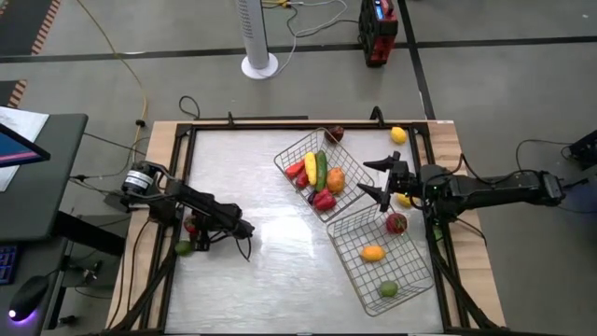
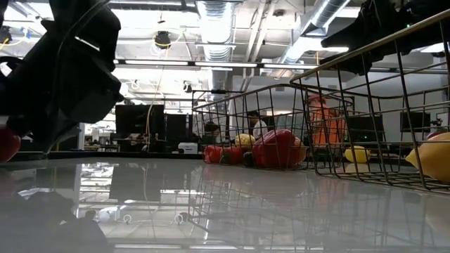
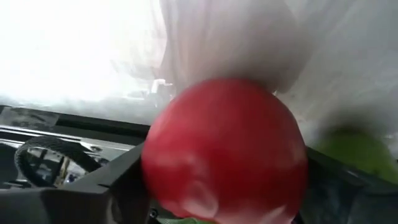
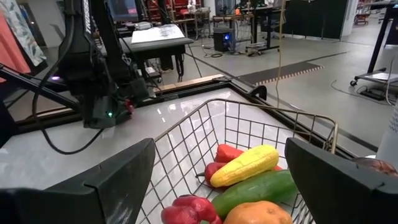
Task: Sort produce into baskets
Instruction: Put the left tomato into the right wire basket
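Observation:
My left gripper [image 1: 194, 227] is near the table's left edge, shut on a round red fruit [image 3: 224, 149], which also shows in the high view [image 1: 190, 226]. A green fruit [image 1: 184, 247] lies beside it at the table's rail. My right gripper [image 1: 381, 179] is open and empty, hovering between the two wire baskets. The far basket [image 1: 284, 154] holds a yellow corn [image 4: 245, 165], a cucumber [image 4: 261, 190], an orange and red pieces. The near basket [image 1: 410, 271] holds a red apple [image 1: 396, 222], an orange fruit [image 1: 372, 252] and a green one [image 1: 388, 288]. My left gripper pinches the red fruit between its two fingers, one on each of its opposite sides [image 3: 152, 177]. The fruit fills the gap between the fingers. The wrist hides the hold in the high view, and I cannot tell whether the fruit is clear of the table.
A dark purple piece [image 1: 334, 133] and a yellow one [image 1: 398, 134] lie loose beyond the far basket. Another yellow piece [image 1: 406, 199] lies under my right arm. The black rail [image 1: 187, 140] frames the white table top. There is open table between my left gripper and the baskets.

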